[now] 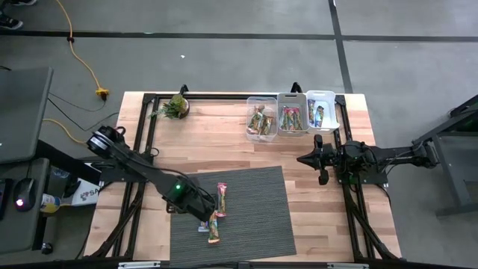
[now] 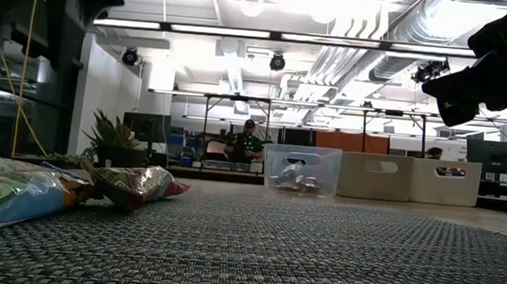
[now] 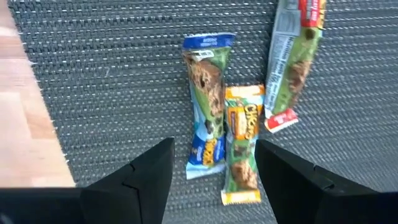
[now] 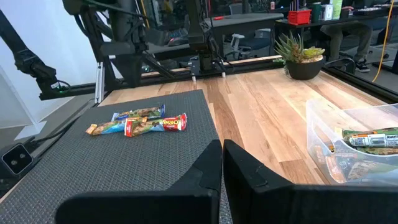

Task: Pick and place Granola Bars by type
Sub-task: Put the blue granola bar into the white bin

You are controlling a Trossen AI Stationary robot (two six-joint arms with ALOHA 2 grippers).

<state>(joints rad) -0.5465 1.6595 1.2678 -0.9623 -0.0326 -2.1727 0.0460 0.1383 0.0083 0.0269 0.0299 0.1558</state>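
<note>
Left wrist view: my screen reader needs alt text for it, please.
Three bars lie on a grey mat: a blue bar, an orange bar and a red-ended bar. The left gripper hovers open over the first two.

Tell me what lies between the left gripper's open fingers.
In the left wrist view, the left gripper brackets the blue-wrapped bar and orange-wrapped bar lying on the mat.

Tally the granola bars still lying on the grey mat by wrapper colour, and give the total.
Blue wrapper: 1
Orange wrapper: 1
Red-ended wrapper: 1
Total on the mat: 3
</note>
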